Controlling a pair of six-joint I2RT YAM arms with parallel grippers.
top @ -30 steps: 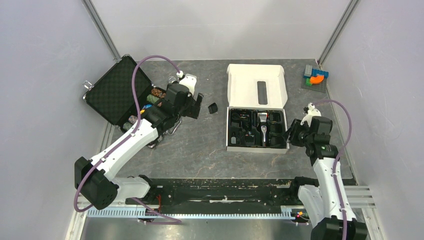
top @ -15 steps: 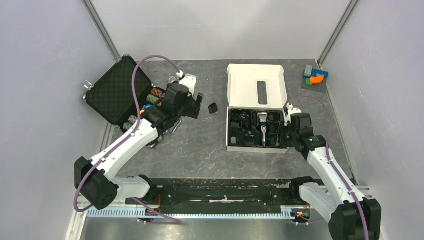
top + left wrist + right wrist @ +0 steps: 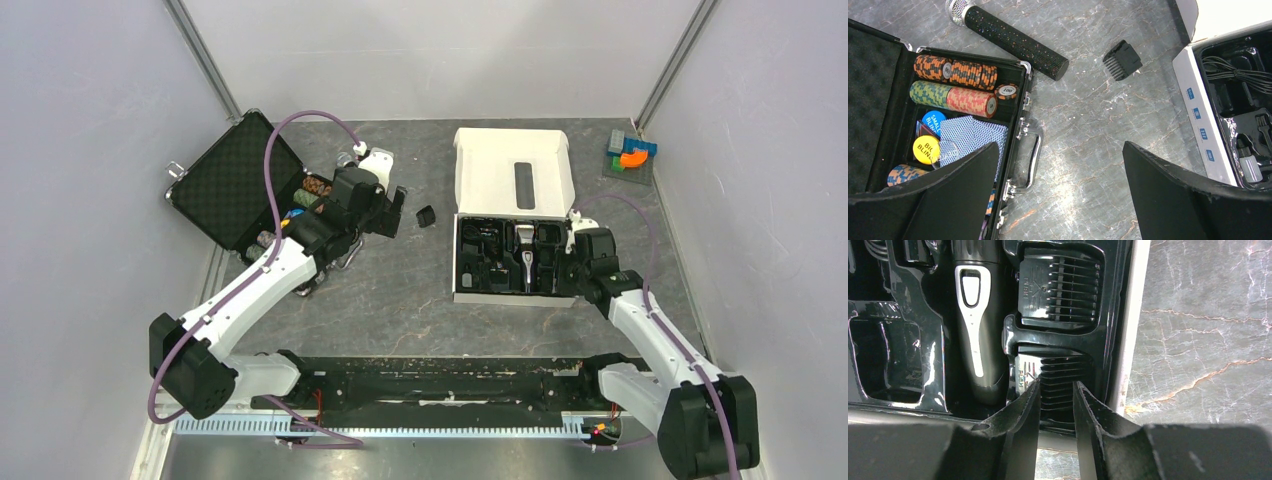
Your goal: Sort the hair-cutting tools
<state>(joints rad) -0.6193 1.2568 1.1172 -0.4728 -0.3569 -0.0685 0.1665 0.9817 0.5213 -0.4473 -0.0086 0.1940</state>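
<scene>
The right claw (image 3: 1056, 387) is down in the white box (image 3: 1134, 330), fingers narrowed over the lower comb attachment (image 3: 1063, 367) beside the hair clipper (image 3: 975, 330); whether they pinch it, I cannot tell. The left claw (image 3: 1059, 147) gapes wide above the counter (image 3: 1083, 120), near a loose comb (image 3: 1122, 59), holding nothing.

Soft, even overhead light. A pale glare patch lies on the worktop (image 3: 1083, 125), bright streaks shine on the glossy black tray (image 3: 938, 340), and the right tool (image 3: 1055, 388) looms dark and blurred close up.
</scene>
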